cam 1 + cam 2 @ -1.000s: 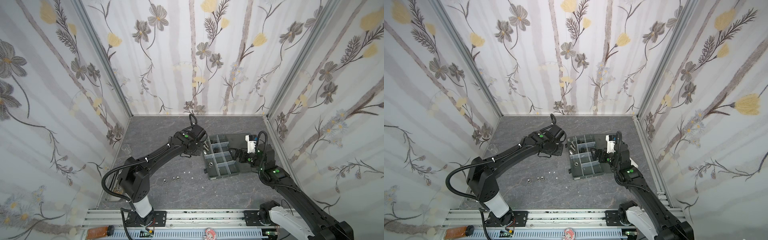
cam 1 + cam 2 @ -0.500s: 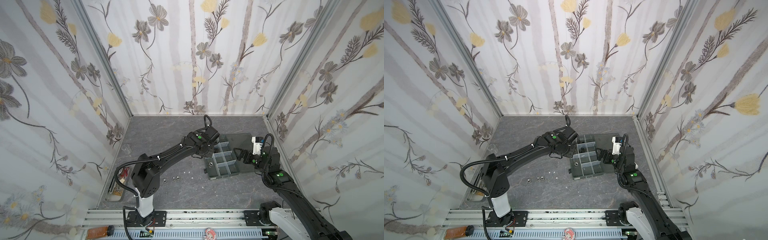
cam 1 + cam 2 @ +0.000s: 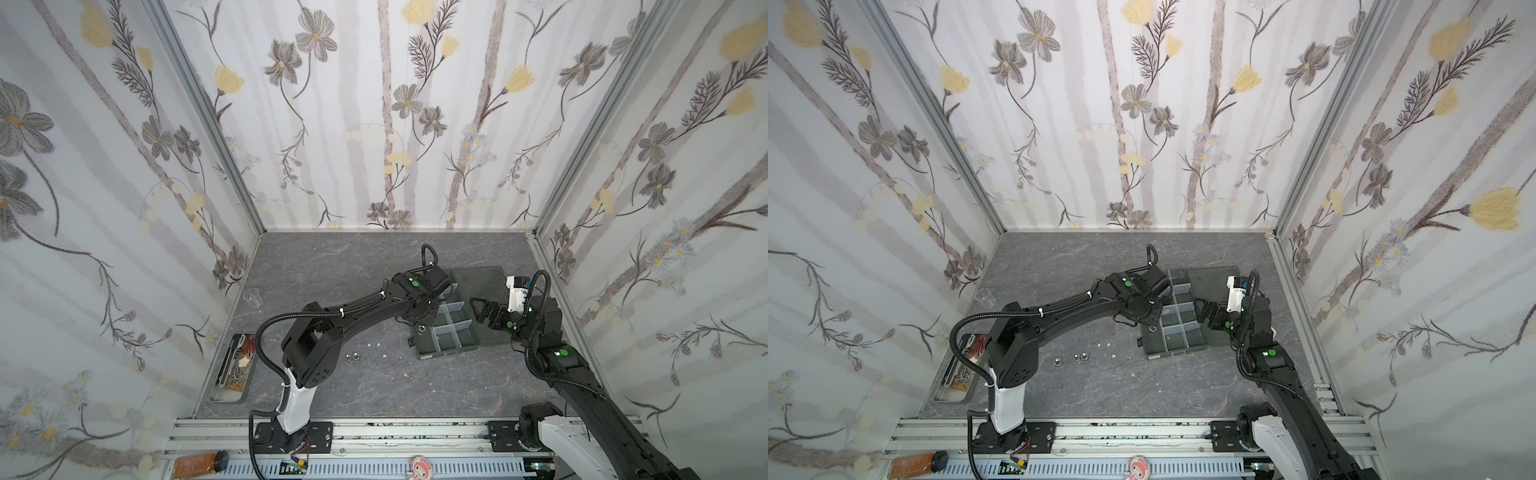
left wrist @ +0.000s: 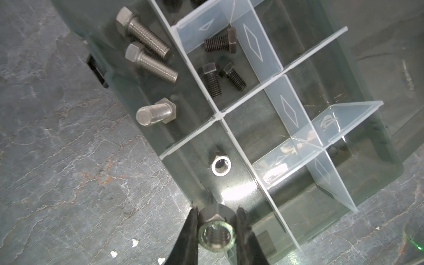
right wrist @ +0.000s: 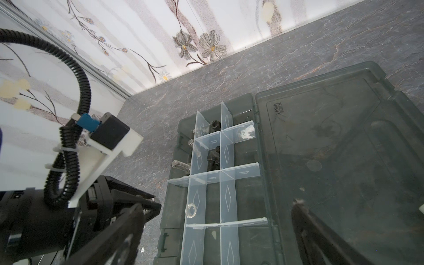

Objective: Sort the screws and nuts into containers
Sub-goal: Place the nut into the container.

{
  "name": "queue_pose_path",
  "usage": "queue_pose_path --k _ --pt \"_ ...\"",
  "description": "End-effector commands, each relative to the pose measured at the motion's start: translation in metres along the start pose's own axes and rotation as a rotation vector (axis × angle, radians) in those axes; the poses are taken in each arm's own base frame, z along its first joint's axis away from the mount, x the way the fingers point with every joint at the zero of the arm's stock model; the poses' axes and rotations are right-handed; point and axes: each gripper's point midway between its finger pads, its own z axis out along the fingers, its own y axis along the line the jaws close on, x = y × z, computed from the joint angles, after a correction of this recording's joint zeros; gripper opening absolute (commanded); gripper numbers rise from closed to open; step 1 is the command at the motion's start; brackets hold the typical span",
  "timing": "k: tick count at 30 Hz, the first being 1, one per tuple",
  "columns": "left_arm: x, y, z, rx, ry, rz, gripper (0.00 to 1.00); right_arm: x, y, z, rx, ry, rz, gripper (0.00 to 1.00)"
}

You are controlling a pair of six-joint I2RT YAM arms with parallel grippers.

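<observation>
— Silver hex nut (image 4: 216,237) filling the foreground: what is gripping it?
— The left gripper (image 4: 217,226) is clamping it, both jaws pressing against its flats, the threaded bore facing the wrist camera. It is hanging just over the 9 o'clock wall of the organizer box (image 3: 446,354).
— What is lying inside?
— Three silver bolts (image 4: 151,63) are resting together in one compartment (image 4: 146,91) against that wall (one is pointing its shank end at the lens). Three black bolts (image 4: 211,79) are sitting in the compartment just beside them. A lone silver nut (image 4: 221,164) is lying flat in the next compartment along the wall, close to the held one.
— And the right arm?
— The right gripper (image 5: 218,206) is hovering with its jaws spread wide apart and nothing between them, above the box's 3 o'clock side, where the flat lid (image 5: 344,142) is lying open on the tabletop (image 3: 332,395).
— Is anything sitting outside the box?
— Loose nuts (image 3: 1084,356) are lying on the grey marbled surface at about 8 o'clock from the box, well apart from it, with small white specks (image 3: 1105,345) scattered between. A clear cup (image 3: 251,296) is standing at the table's 9 o'clock edge, and a tool tray (image 3: 235,365) is lying along the 8 o'clock edge; its contents are showing too small to name.
</observation>
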Motion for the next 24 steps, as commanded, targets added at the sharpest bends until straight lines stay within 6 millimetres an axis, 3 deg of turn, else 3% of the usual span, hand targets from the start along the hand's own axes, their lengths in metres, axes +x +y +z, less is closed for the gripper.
queue_pose_path --k 1,10,14,24 --pt "0.000 -0.005 0.008 0.024 0.000 -0.017 0.20 -0.003 0.002 -0.001 -0.010 -0.017 -0.003 1.00" --pt "0.008 -0.003 0.018 0.016 0.022 -0.010 0.33 -0.004 0.006 -0.001 -0.030 -0.010 -0.003 1.00" --pt "0.003 -0.002 0.014 0.009 -0.007 -0.009 0.58 -0.006 0.008 -0.001 -0.042 -0.015 -0.002 1.00" --pt "-0.031 0.003 -0.035 -0.009 -0.172 0.003 0.85 -0.006 0.020 -0.002 -0.099 -0.002 -0.001 0.99"
